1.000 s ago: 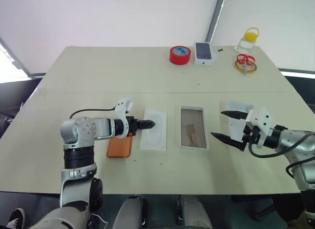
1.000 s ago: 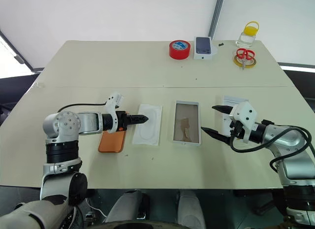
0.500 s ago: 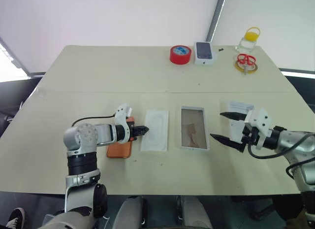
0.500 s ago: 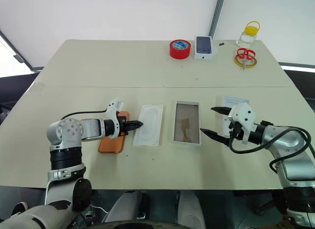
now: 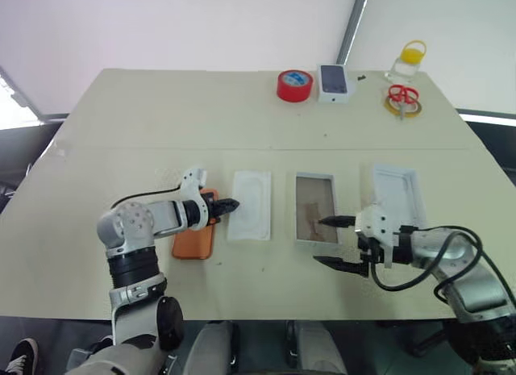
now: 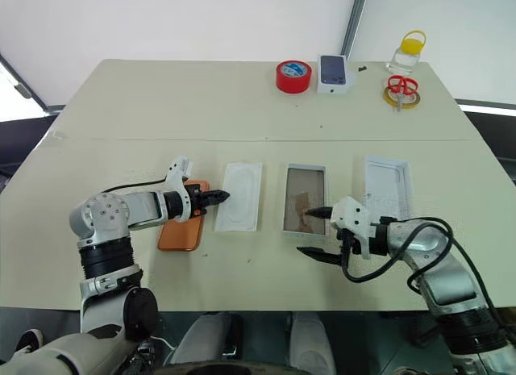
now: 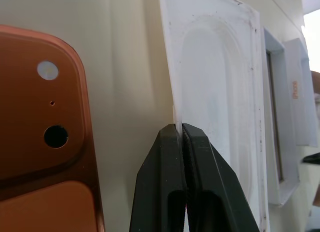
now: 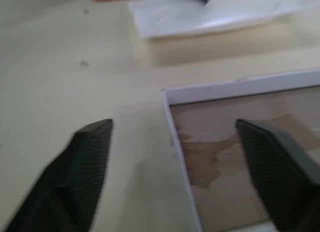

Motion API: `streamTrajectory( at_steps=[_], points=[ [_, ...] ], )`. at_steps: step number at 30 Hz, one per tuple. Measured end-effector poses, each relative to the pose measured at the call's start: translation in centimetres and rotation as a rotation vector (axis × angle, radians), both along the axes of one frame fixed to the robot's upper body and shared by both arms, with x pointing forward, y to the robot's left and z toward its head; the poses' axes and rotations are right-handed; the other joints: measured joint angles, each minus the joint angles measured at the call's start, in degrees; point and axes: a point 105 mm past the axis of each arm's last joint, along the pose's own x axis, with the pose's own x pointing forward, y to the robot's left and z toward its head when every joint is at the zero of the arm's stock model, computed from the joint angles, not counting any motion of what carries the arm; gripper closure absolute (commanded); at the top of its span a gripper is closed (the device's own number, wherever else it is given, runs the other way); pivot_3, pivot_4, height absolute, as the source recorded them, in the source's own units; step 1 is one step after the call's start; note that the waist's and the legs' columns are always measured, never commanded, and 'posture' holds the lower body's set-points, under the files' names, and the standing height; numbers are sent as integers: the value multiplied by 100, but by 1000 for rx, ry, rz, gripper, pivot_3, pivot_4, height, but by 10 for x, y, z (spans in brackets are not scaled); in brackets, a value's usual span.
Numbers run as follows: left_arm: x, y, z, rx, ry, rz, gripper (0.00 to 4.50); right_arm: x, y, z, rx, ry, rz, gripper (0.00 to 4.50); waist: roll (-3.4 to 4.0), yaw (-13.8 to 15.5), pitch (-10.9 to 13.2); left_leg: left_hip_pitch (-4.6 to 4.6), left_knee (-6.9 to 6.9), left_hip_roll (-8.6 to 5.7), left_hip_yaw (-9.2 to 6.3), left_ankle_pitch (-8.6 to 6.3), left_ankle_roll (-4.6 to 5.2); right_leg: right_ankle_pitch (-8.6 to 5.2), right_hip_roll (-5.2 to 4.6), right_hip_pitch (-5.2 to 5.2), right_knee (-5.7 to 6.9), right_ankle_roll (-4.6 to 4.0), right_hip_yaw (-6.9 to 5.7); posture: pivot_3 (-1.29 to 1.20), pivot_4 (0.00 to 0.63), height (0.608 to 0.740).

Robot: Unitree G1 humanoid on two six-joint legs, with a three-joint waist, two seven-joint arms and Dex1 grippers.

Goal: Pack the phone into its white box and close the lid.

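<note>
The left gripper (image 7: 178,133), pinched shut on the thin insert sheet (image 7: 220,97), leaves the slim, likely slippery phone (image 5: 194,236) best grasped across its long edges.

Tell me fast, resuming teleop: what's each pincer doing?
Left pincer: shut on the thin white plastic insert sheet's edge.
Right pincer: open, holding nothing, straddling the white box's near corner.

You have one orange phone (image 5: 194,236), one white insert sheet (image 5: 251,215), two white trays (image 5: 314,219), one small phone box (image 5: 333,82), one red tape roll (image 5: 294,85) and one pair of scissors (image 5: 401,97).
</note>
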Motion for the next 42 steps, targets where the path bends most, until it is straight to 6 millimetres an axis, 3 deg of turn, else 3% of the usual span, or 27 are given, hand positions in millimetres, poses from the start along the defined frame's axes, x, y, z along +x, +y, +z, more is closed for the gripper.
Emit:
streamTrajectory(
  at_steps=[3,4,5,10,16,19,21,24,28,33,36,40,42],
  points=[
    [2,1,2,-1,-9,15,4500,4,-6,-9,-73,-18,24,3471,0,-6,0,-2,0,-2,2,0,0,0,-2,-1,-4,-4,2,0,150,740],
    [3,-1,4,-13,-19,17,4500,8,-8,-8,-82,-33,22,4192,-1,-2,1,-2,1,-2,1,0,0,0,-2,0,-5,-8,1,0,150,740],
    [4,-2,5,-17,-28,23,4500,10,-8,-7,-83,-37,22,4480,-3,4,2,-2,1,-2,1,1,-1,-2,-2,0,-6,-13,1,0,150,740],
    [13,0,25,-97,-115,81,4500,23,4,3,-35,-70,31,4480,-10,-19,6,1,1,7,0,6,-11,4,4,-3,-3,-29,-1,0,150,740],
    [23,-3,52,-172,-140,71,4500,35,52,-7,-52,-132,110,4480,-25,-54,15,4,0,14,-5,17,-28,13,20,-4,9,-17,-3,0,150,740],
    [23,-9,52,-163,-129,43,4500,46,69,-4,-10,-130,77,4480,-25,-86,15,9,-3,15,-6,21,-35,15,21,-7,20,-15,-1,0,150,740],
    [22,-17,47,-160,-111,24,4500,53,75,-1,19,-105,41,3891,-24,-82,16,6,-3,15,-6,23,-39,16,21,-11,23,-16,-1,0,150,740],
    [22,-27,42,-138,-110,12,4500,44,71,5,39,-78,74,2690,-25,-3,17,0,-3,11,-11,23,-38,16,17,-12,21,-17,-2,0,150,740],
    [25,-34,41,-107,-141,11,4500,28,49,8,44,-73,59,2690,-27,-2,18,-4,-2,-1,-7,18,-31,16,4,-11,17,-17,-3,0,150,740],
    [26,-45,32,-54,-145,-24,4500,31,4,28,52,-118,-93,2690,-31,-8,23,-2,-1,4,-5,17,-28,9,8,-11,16,-28,-2,0,150,740],
    [29,-48,26,-20,-150,-45,4500,31,-17,30,39,-129,-177,2690,-32,-11,23,-1,-1,8,-4,18,-27,5,12,-11,18,-34,-2,0,150,740],
    [30,-57,19,-7,-140,-86,4500,32,-23,28,41,-133,-222,2690,-32,-12,23,-1,-1,9,-2,18,-26,5,13,-12,18,-34,-1,0,150,740],
    [30,-61,19,-12,-139,-101,3856,33,-23,28,45,-142,-230,2649,-32,-9,23,-1,0,9,-2,18,-26,5,13,-12,18,-33,-1,0,150,740]
  ],
)
